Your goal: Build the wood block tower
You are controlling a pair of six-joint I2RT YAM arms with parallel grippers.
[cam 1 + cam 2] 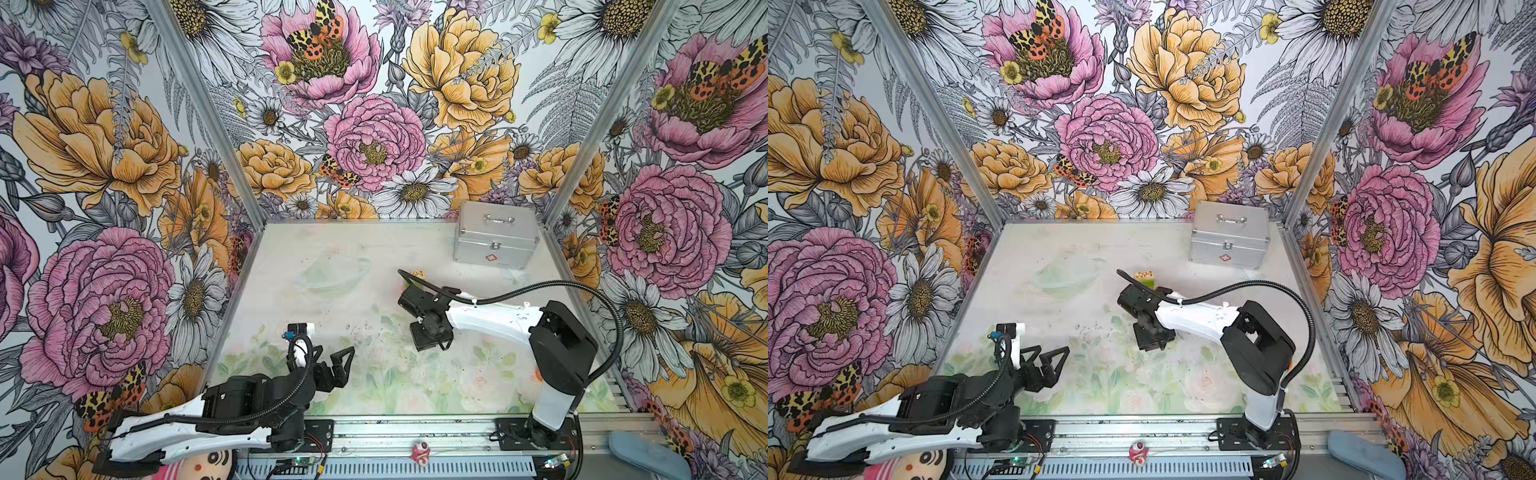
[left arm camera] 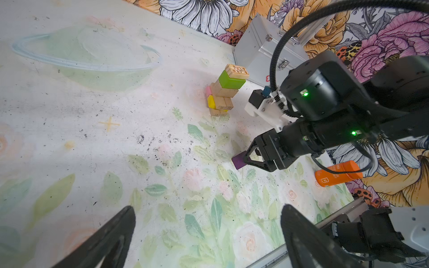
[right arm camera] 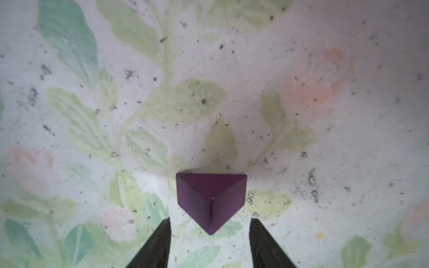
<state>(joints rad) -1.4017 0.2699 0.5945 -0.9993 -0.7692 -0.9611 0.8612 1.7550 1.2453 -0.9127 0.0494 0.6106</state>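
Right gripper point(image 3: 210, 221) points down at the table point(image 1: 332, 257). Jaws part-open, one finger on each side of the purple block point(image 3: 210, 199). Floral mat shows in a gap on both sides, so nothing is gripped. The block lies flat on the mat, its pointed end between the fingertips.

In both top views the arm's wrist hides the block. Spot is near table centre, slightly toward 3 o'clock.

Tower point(image 2: 222, 92) stands at 12 o'clock from the right gripper, well apart from the purple block. From the left wrist view: tan blocks at the foot, then a yellow block point(image 2: 210, 102) and a pink one beside tan, another tan layer, a lime-green block point(image 2: 231, 80), and a printed tan block point(image 2: 236, 70) topmost. In a top view only the top of it point(image 1: 1147, 277) clears the arm.

Left gripper point(image 1: 332, 359) sits at 8 o'clock, low over the mat. Jaws spread wide, nothing between them.

Silver case point(image 1: 496, 235) in the 1 o'clock corner, just beyond the tower. Orange bottle point(image 2: 337, 173) stands upright around 4 o'clock, near the right arm's base.
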